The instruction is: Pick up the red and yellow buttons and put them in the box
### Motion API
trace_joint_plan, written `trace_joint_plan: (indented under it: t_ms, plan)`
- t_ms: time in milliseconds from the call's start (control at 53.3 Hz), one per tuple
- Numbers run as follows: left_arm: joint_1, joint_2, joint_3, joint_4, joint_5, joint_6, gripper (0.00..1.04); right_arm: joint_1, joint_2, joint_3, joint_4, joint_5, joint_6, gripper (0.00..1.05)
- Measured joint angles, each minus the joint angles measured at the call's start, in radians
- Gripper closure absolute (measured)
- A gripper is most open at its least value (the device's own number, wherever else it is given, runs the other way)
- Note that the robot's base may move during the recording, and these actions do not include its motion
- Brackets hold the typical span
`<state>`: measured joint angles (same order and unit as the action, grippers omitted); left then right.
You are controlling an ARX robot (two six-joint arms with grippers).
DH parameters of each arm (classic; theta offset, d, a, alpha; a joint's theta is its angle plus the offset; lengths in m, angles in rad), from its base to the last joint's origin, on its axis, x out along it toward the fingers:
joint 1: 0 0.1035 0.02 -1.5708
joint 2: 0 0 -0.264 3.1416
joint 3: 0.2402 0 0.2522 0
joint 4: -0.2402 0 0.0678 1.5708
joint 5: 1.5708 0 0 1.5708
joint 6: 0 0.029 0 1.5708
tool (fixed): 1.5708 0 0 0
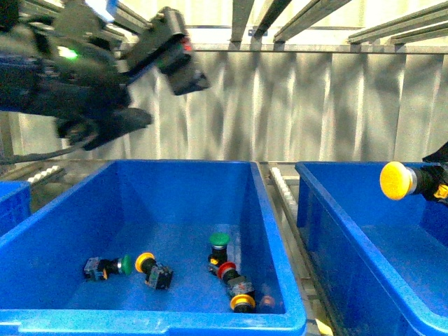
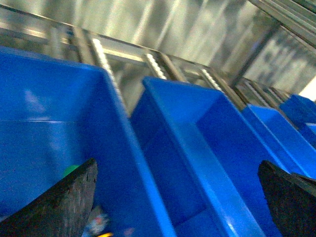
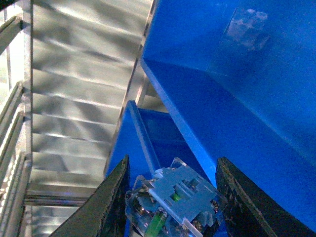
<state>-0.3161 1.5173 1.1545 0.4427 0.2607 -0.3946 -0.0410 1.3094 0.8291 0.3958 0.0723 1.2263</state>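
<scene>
Buttons lay loose in the near blue bin (image 1: 42,231): two yellow-capped (image 1: 145,262) (image 1: 243,302), one red-capped (image 1: 226,270), two green-capped (image 1: 219,240). Beyond, a yellow push button (image 1: 396,180) was held clamped in the right gripper (image 3: 170,195) above the right-hand box (image 1: 329,210); release over it was judged the next move. Farthest up, the left gripper (image 2: 177,197) was seen spread wide, empty.

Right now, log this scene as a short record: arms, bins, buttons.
left gripper: raised above the middle bin, open, empty
right gripper: shut on yellow button, over the right bin
middle bin contents: two green buttons, two loose yellow buttons, one red button
right bin contents: none visible
</scene>
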Motion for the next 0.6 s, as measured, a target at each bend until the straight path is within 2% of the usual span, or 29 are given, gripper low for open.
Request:
trace_joint_plan:
  t_ms: [113,206,263,300,413,488,601]
  plan:
    - [0.041,-0.208,-0.243,0.032,-0.141,0.017,0.08,0.030,-0.070,-0.058,0.038,0.007,-0.096,0.62]
    - [0.020,-0.445,-0.485,0.042,-0.305,0.038,0.08,0.048,-0.149,-0.060,0.032,-0.018,-0.171,0.62]
    - [0.001,-0.556,-0.578,-0.020,-0.463,0.121,0.17,0.048,-0.164,-0.060,0.028,-0.019,-0.202,0.62]
    - [0.003,-0.614,-0.635,-0.034,-0.513,0.186,0.23,0.048,-0.169,-0.060,0.028,-0.019,-0.213,0.62]
    - [0.047,-0.847,-0.865,-0.078,-0.521,0.316,0.43,0.045,-0.189,-0.063,0.015,-0.020,-0.272,0.62]
    - [0.094,-0.997,-0.990,-0.124,-0.462,0.349,0.57,0.042,-0.225,-0.072,-0.006,-0.020,-0.313,0.62]
    - [0.149,-1.118,-1.068,-0.154,-0.421,0.369,0.74,0.049,-0.281,-0.087,-0.017,-0.023,-0.378,0.62]
